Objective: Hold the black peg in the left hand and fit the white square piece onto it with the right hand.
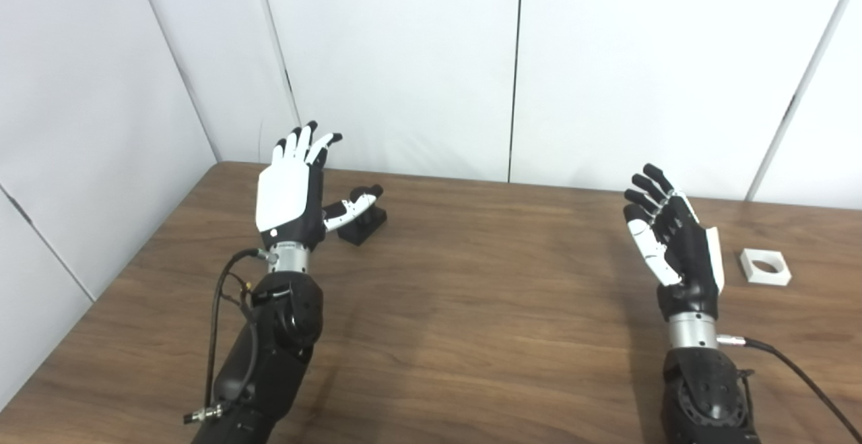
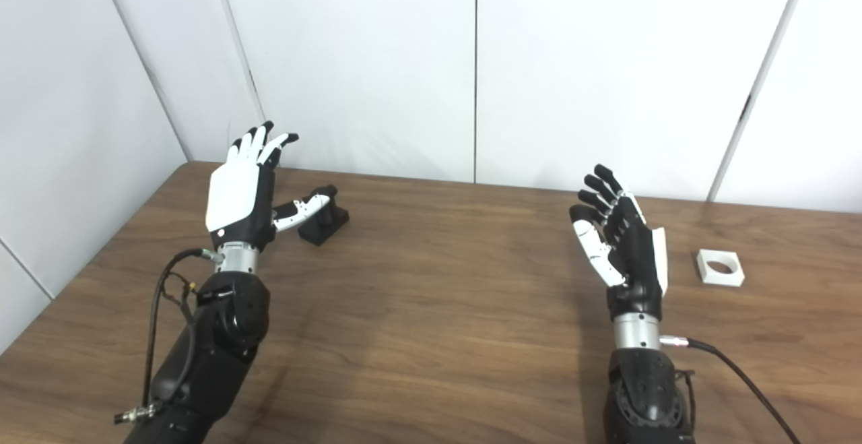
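In the left eye view nothing is picked up yet: the left hand [image 1: 291, 198] hangs empty with fingers spread beside the peg [image 1: 363, 220] on the surface [image 1: 471, 309]. In the right eye view the right hand [image 2: 626, 245] is likewise empty and spread, near the square [image 2: 720, 267]; each must next reach and grasp. No writing shows.
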`<state>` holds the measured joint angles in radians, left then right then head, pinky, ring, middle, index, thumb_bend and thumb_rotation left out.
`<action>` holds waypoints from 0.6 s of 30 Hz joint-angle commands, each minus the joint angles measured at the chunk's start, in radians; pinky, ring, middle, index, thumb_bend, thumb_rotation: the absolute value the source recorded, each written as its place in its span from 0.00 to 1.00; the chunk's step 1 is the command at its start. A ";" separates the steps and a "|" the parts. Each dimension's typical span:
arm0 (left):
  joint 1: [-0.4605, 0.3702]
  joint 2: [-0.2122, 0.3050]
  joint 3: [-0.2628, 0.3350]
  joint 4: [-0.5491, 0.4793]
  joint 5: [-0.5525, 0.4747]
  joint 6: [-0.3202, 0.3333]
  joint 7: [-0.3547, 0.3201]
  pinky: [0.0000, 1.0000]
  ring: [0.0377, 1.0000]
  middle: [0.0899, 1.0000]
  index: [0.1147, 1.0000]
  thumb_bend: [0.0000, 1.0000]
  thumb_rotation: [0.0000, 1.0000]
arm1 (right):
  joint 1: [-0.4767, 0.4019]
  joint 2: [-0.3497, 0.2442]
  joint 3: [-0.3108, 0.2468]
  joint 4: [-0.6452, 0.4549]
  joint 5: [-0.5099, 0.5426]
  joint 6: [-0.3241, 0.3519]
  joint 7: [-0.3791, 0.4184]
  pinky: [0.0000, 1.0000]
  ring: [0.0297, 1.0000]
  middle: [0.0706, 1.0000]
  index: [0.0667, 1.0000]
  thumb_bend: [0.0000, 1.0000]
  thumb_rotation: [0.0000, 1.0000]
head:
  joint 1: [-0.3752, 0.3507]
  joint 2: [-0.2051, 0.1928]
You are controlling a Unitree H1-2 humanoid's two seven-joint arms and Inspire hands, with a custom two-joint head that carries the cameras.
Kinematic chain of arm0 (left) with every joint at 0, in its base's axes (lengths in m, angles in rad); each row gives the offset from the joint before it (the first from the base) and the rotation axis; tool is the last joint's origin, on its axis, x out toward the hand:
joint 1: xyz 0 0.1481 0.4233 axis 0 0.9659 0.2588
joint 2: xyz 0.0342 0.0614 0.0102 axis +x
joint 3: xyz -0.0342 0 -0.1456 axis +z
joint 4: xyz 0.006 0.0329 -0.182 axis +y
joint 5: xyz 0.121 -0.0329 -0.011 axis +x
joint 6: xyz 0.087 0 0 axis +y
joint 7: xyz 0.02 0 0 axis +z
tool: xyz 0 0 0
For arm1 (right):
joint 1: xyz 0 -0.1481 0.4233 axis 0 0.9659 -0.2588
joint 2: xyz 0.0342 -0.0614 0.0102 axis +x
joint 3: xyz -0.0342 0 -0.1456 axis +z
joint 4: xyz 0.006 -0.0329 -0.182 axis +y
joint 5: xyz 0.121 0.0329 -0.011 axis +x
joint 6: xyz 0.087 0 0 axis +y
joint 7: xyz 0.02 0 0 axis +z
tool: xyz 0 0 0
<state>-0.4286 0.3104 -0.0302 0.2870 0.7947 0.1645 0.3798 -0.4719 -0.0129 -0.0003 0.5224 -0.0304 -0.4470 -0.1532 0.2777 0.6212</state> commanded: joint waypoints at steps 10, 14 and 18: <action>-0.093 0.041 -0.037 0.092 -0.005 0.063 0.004 1.00 1.00 1.00 0.84 0.82 0.62 | 0.059 -0.010 -0.005 0.040 0.003 -0.023 0.005 0.74 0.78 0.81 0.84 0.53 0.53 | -0.006 0.005; -0.099 0.040 -0.050 0.109 -0.018 0.088 -0.024 1.00 1.00 1.00 0.84 0.83 0.66 | 0.062 -0.007 -0.010 0.036 0.016 -0.023 0.018 0.74 0.78 0.82 0.84 0.52 0.50 | -0.007 0.006; -0.101 0.040 -0.064 0.127 -0.026 0.098 -0.041 1.00 1.00 1.00 0.83 0.84 0.68 | 0.065 -0.008 -0.005 0.034 0.003 -0.023 0.007 0.75 0.78 0.82 0.84 0.52 0.51 | -0.011 0.008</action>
<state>-0.4720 0.3194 -0.0914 0.4199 0.7689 0.2605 0.3340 -0.4708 -0.0124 -0.0021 0.5216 -0.0163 -0.4471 -0.1412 0.2654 0.6289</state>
